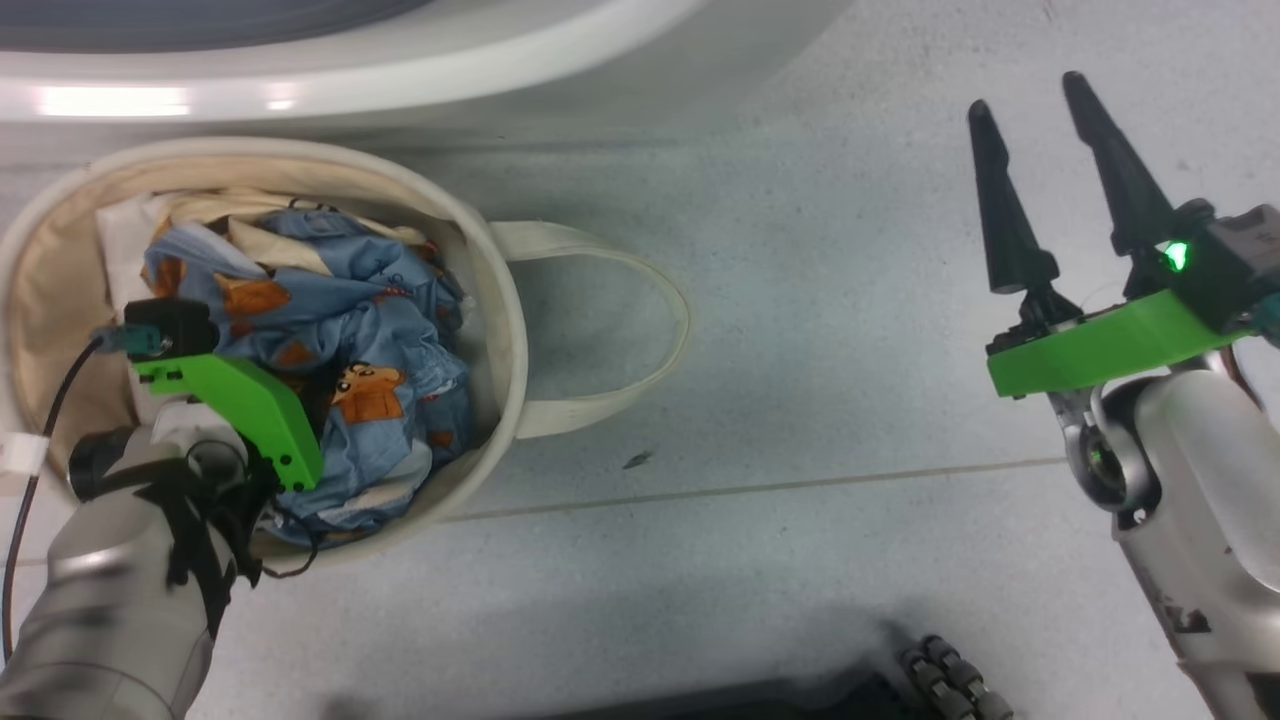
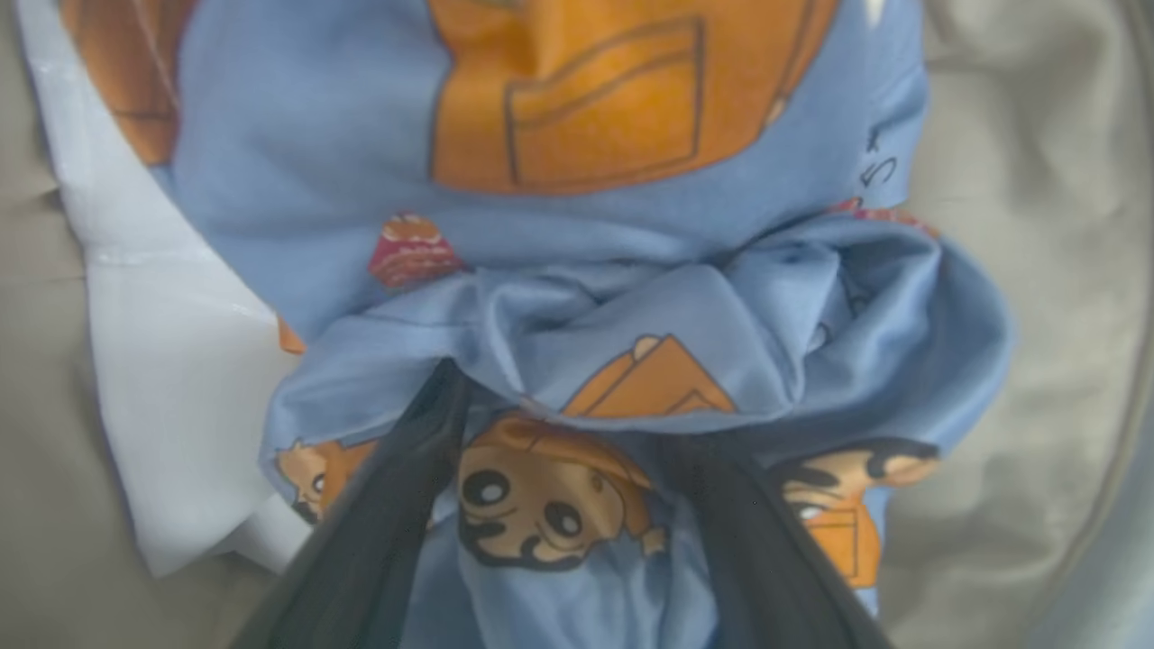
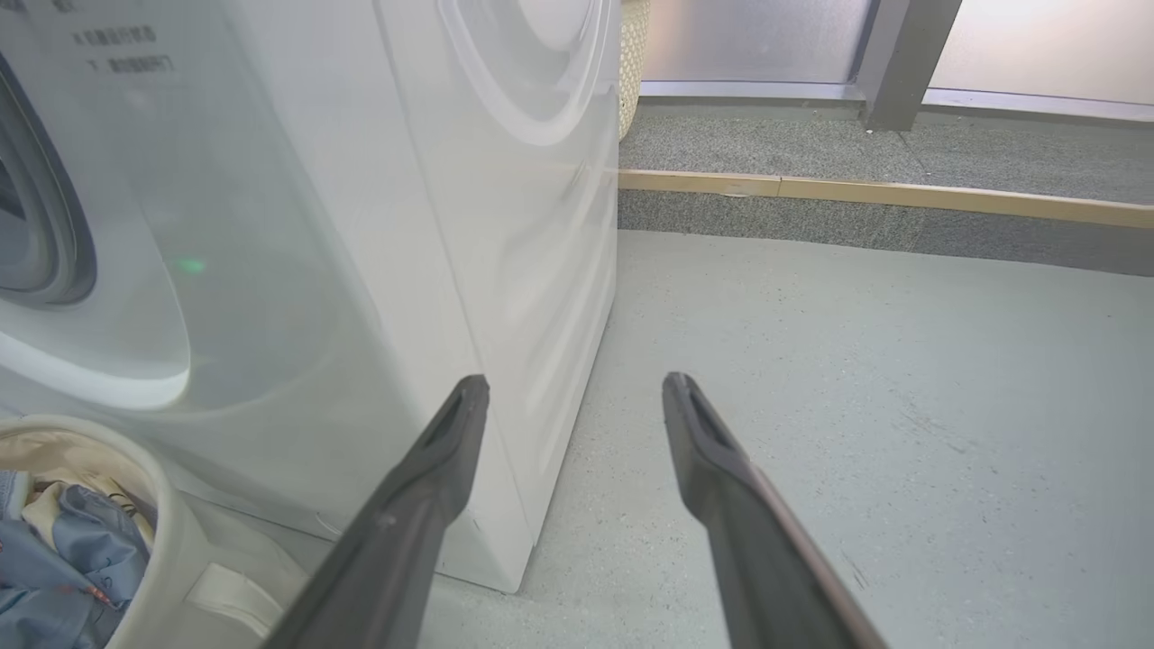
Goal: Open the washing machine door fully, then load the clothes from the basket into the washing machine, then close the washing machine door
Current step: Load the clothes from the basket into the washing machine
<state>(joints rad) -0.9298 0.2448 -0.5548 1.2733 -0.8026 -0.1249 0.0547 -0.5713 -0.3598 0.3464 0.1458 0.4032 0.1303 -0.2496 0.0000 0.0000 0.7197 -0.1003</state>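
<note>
the basket stood on the grey floor, just in front of the white washing machine. one loop handle lay flat on the floor toward the robot's right. the clothes, light blue with cartoon boys in orange, lay crumpled inside the basket. a plain white cloth showed beside them at the tub's far left.

the left claw reached down into the basket. its jaws stood wide, and its two dark fingers were pushed into the blue fabric, with a bunched fold and a printed boy's face between them. the fingers touched the cloth but were not closed on it, so nothing was gripped. in the head view that arm's green bracket sat over the lower left of the clothes.

the right claw hung over bare floor on the robot's right, well apart from the basket. its jaws were wide too and held nothing. in its wrist view the fingers pointed past the machine's front corner. the grey rubber ring of the machine's opening showed at the far left. the basket rim, with a bit of blue fabric, sat at the lower left near the machine's base. a low step with a wooden edge strip ran across beyond the floor.
</note>
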